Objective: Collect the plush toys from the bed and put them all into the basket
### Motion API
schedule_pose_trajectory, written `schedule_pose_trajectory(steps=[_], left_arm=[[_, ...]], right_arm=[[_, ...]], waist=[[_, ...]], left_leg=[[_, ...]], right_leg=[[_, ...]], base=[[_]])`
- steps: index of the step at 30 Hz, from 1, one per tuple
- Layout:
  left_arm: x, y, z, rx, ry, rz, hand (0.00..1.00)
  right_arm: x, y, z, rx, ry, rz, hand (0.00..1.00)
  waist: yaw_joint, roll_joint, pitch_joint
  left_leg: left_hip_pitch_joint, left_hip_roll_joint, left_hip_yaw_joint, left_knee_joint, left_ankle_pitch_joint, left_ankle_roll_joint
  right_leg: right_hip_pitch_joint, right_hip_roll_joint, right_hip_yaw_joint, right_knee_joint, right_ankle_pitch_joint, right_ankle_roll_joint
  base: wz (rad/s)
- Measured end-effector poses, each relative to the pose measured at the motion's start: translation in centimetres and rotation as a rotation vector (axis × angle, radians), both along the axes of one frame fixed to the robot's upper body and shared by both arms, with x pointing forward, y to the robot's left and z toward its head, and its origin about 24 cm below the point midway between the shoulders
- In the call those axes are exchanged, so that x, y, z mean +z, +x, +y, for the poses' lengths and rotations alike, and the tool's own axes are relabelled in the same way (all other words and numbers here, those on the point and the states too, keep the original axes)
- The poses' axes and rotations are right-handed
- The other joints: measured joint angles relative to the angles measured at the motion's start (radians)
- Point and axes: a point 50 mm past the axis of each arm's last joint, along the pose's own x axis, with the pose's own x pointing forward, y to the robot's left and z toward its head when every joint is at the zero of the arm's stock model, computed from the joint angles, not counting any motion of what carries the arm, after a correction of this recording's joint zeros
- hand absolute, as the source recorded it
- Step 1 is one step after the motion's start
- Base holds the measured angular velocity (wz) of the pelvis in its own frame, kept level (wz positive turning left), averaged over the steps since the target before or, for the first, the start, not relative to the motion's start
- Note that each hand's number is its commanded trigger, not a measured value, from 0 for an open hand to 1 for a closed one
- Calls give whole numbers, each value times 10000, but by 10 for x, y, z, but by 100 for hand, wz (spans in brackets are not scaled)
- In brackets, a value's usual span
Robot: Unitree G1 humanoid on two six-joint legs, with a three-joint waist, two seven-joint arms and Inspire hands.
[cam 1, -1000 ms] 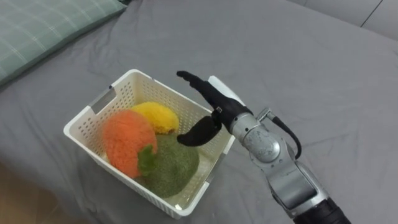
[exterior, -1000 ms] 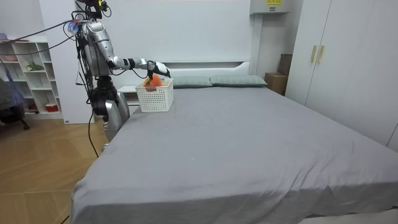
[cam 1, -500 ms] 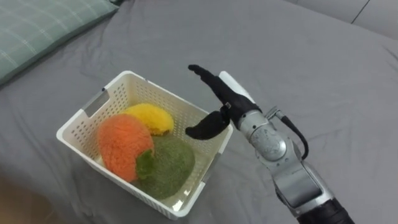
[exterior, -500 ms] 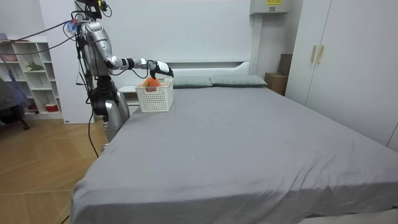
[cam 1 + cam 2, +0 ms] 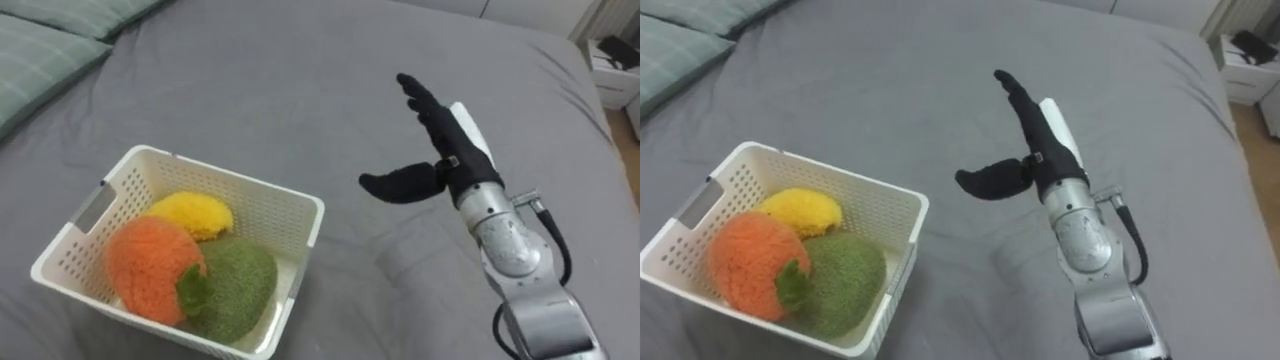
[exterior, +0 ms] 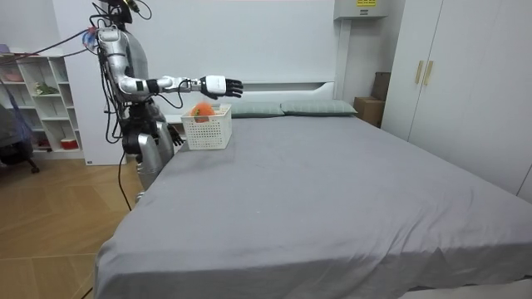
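Basket of white perforated plastic [image 5: 230, 178] loaded, right hand [image 5: 452, 155] spread and empty

On my feed three toys lie inside the basket. A round orange plush toy [image 5: 150, 268] sits at the near left. A yellow plush toy [image 5: 190, 213] lies behind it by the far wall. A green plush toy [image 5: 232, 285] at the near right presses against the orange one. The basket rests on the grey bedsheet [image 5: 300, 80], with a green-checked pillow [image 5: 40, 60] at the upper left. The right hand hovers over the sheet to the right of the basket, apart from it. Its fingers are straight and point away from the robot, its thumb juts toward the basket, and it holds nothing. In the room view the robot stands at the bedside near the head end, right arm stretched level above the basket. The left hand [image 6: 175, 135] hangs low by its hip there; I cannot tell how its fingers are set.
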Motion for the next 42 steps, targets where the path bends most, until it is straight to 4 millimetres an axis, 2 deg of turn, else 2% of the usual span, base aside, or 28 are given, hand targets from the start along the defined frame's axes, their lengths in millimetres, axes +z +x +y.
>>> schedule_pose_trajectory(steps=[9, 12, 15, 17, 20, 24, 27, 30, 32, 33, 35, 36, 38, 40, 42], left_arm=[[0, -11, 6, 786, 41, -73, 0], [0, -19, 8, 841, 85, 81, 0], [0, -21, 9, 946, 251, 83, 0], [0, -29, 12, 1453, 249, 172, 0], [-1, -34, 10, 1543, 192, 264, 0], [-2, -40, 10, 1897, 104, 301, 0], [-2, -39, 11, 1912, 106, 275, 0], [-2, -41, 11, 2022, 90, 284, 0], [-2, -42, 11, 2351, -34, 226, 0], [-2, -44, 10, 2378, -44, 255, 0], [-3, -48, 10, 2445, -88, 405, 0], [-3, -48, 10, 2443, -90, 399, 0], [-4, -50, 10, 2510, -98, 443, 0], [-4, -51, 9, 2512, -131, 478, 0], [-4, -51, 9, 2514, -157, 496, 0]], right_arm=[[-20, -27, -49, -2350, 63, 599, 0], [-27, -33, -62, -3166, 277, 673, 0], [-42, -45, -80, -4272, 524, 1077, 0], [-60, -57, -91, -5045, 753, 1701, 0], [-81, -75, -106, -6099, 1156, 2555, 0], [-96, -90, -114, -7022, 1924, 3112, 0], [-117, -109, -118, -7769, 2291, 3964, 0], [-146, -135, -122, -8741, 2743, 5286, 0], [-171, -165, -122, -9641, 3003, 6684, 0], [-176, -173, -121, -9891, 3129, 6971, 0], [-194, -209, -119, -10872, 3541, 8226, 0], [-196, -216, -118, -11107, 3653, 8448, 0], [-206, -244, -113, -11923, 3956, 9376, 0], [-212, -260, -108, -12192, 4033, 10024, 0], [-215, -272, -104, -12368, 4159, 10520, 0]], waist=[[-523, -30, -21], [-738, 6, 3], [-934, 18, 8], [-949, 43, 5], [-1123, 83, 5], [-1304, 140, -4], [-1319, 142, -4], [-1341, 151, -7], [-1384, 177, -5], [-1421, 191, 3], [-1502, 275, -40], [-1507, 299, -42], [-1532, 351, -8], [-1572, 372, 27], [-1565, 383, 28]], left_leg=[[111, 30, 281, -154, -5, 2], [177, 45, 429, -206, -16, 5], [217, 69, 548, -217, -31, 11], [358, 140, 849, -298, -76, -16], [344, 147, 884, -292, -100, -25], [355, 184, 1026, -303, -125, -41], [368, 196, 1115, -302, -142, -41], [411, 201, 1156, -303, -154, -36], [476, 201, 1156, -312, -166, -37], [509, 201, 1154, -316, -169, -38], [522, 202, 1102, -311, -224, -44], [509, 202, 1101, -310, -234, -44], [493, 202, 1108, -278, -298, -72], [485, 201, 1131, -264, -315, -97], [484, 192, 1151, -254, -316, -97]], right_leg=[[-74, 54, 296, 21, 1, 3], [-82, 76, 477, 20, 7, 12], [-92, 90, 586, 13, 15, 24], [-84, 155, 865, 7, 24, 21], [-131, 160, 897, 14, 25, 18], [-248, 173, 1038, 32, 26, 16], [-262, 196, 1112, 21, 29, 12], [-233, 215, 1131, 26, 29, 13], [-160, 222, 1143, 11, 29, 13], [-115, 225, 1152, -2, 29, 13], [-37, 231, 1142, 11, 24, 17], [-40, 230, 1143, 12, 22, 18], [-57, 233, 1180, 30, 18, 22], [-77, 232, 1208, 46, 14, 27], [-83, 231, 1256, 44, -6, 41]], base=[[-10], [-14], [-12], [-34], [-11], [-11], [-7], [0], [0], [0], [0], [0], [-4], [-4], [-2]])
